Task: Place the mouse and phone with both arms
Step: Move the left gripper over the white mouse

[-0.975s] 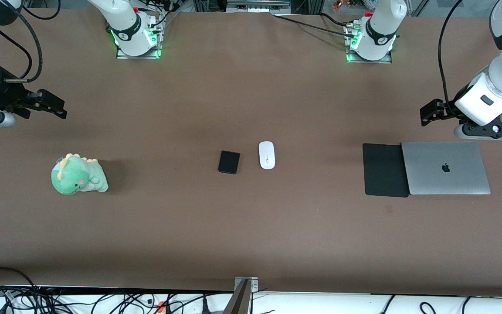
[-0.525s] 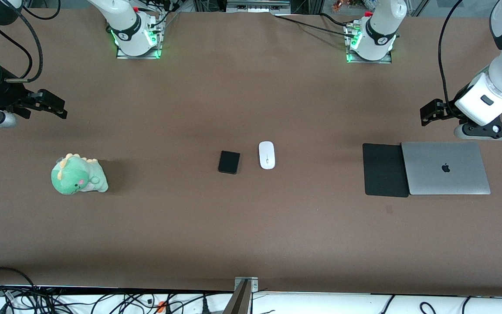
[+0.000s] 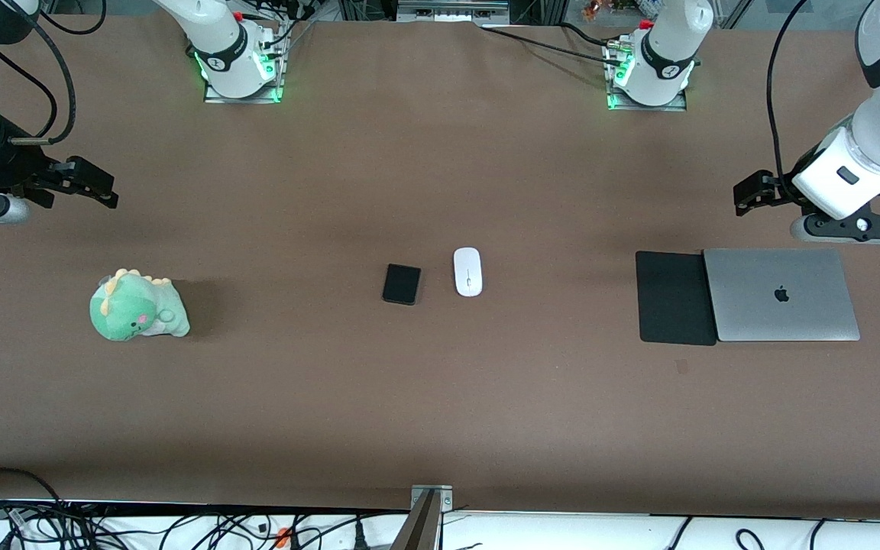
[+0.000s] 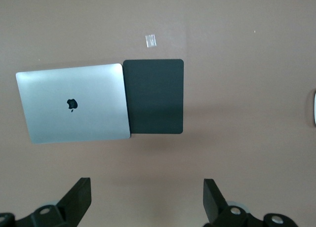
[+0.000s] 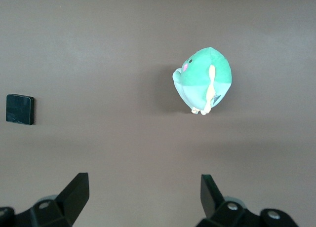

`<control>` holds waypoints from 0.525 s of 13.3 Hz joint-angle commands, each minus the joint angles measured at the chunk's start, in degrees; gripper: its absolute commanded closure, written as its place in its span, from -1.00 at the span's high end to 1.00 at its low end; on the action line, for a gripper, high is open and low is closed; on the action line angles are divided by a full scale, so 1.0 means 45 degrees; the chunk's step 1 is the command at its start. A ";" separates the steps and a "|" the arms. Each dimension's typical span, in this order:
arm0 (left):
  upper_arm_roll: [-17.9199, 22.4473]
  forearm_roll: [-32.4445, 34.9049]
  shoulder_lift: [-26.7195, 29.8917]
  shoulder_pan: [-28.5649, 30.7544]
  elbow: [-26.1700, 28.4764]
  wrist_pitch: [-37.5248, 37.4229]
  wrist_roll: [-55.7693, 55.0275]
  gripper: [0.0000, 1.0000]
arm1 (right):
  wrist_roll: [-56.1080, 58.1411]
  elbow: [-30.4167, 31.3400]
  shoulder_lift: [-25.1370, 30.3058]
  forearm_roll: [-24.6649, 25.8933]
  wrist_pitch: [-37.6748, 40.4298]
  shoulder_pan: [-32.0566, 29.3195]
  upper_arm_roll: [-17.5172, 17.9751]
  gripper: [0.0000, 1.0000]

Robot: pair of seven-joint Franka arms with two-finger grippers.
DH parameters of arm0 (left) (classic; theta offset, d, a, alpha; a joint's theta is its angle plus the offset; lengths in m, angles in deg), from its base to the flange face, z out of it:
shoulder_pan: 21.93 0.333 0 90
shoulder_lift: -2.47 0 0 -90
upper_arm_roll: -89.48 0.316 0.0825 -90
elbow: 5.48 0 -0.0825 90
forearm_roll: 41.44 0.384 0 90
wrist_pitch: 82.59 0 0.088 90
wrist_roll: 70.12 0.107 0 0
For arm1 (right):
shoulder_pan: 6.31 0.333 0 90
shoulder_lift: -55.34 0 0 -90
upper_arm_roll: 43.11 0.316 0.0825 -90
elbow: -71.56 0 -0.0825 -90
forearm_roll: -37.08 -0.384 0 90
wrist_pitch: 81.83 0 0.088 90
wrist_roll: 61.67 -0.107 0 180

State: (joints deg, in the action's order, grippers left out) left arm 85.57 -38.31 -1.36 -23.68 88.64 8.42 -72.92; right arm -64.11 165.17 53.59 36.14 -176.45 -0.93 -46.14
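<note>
The white mouse (image 3: 467, 271) and the black phone (image 3: 401, 284) lie side by side at the table's middle, the phone toward the right arm's end. My left gripper (image 3: 748, 194) is open and empty, over bare table by the laptop and mouse pad. In the left wrist view (image 4: 146, 197) the jaws stand wide apart, and the mouse's edge (image 4: 314, 108) just shows. My right gripper (image 3: 98, 188) is open and empty over bare table at the right arm's end. The right wrist view (image 5: 144, 195) shows the phone (image 5: 19, 109) well away from it.
A closed silver laptop (image 3: 781, 295) and a black mouse pad (image 3: 674, 298) lie together at the left arm's end; both show in the left wrist view (image 4: 74, 102) (image 4: 154, 96). A green dinosaur plush (image 3: 137, 306) sits at the right arm's end. Cables run along the front edge.
My left arm has shifted slightly toward the bases. The right arm, mouse and phone have not moved.
</note>
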 commanded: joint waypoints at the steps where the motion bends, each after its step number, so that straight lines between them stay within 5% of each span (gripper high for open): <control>1: -0.0106 -0.0556 -0.0747 -0.0157 -0.0369 -0.0283 0.0330 1.00 | -0.0103 -0.0274 -0.0101 0.0013 0.0032 -0.0024 0.0067 1.00; 7: -0.0205 -0.1808 -0.2799 -0.1130 -0.0486 0.1432 -0.0020 1.00 | -0.0123 -0.0274 -0.0101 0.0013 0.0051 0.0016 0.0106 1.00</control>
State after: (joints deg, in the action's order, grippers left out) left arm 84.63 -45.62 -11.39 -25.61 88.60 13.31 -72.92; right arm -64.11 165.15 53.59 36.14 -176.56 -0.87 -46.00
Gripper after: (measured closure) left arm 0.000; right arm 0.000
